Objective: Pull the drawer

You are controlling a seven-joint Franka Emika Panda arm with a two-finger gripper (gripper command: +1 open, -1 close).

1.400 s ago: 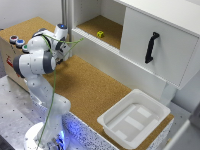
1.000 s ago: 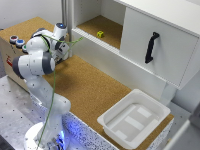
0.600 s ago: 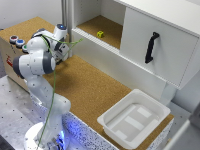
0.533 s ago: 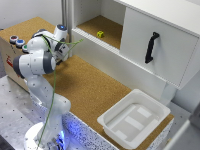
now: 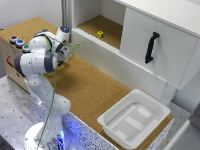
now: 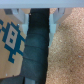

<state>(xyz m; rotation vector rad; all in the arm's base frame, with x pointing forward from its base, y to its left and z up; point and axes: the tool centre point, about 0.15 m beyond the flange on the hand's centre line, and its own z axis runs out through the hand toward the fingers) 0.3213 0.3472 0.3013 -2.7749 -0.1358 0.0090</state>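
We've got the white arm (image 5: 42, 60) folded up at the left of the exterior frame, wrist tucked close to a cardboard box (image 5: 10, 55) that has three round coloured things on its top — too small to say what they are. The gripper (image 5: 64, 52) points toward the cork-topped table (image 5: 95, 87), and its jaws stand partly closed, with something dark held in them. The wrist view is mostly a blurry dark strap or band (image 6: 37, 47) running across cork, with a blue-and-tan printed patch (image 6: 10, 40) beside it.

Across the upper right of the exterior frame sits the white cabinet (image 5: 165, 10). Its right front panel carries a black handle (image 5: 151, 47), mounted upright; that panel looks flush and closed, well apart from the gripper. The compartment to the left of it is open, floor lined with cork, and holds one small yellow-green cube (image 5: 100, 34) near the middle.

At lower right, a white plastic bin (image 5: 107, 122) rests on the table corner — we see nothing in it but moulded ridges.
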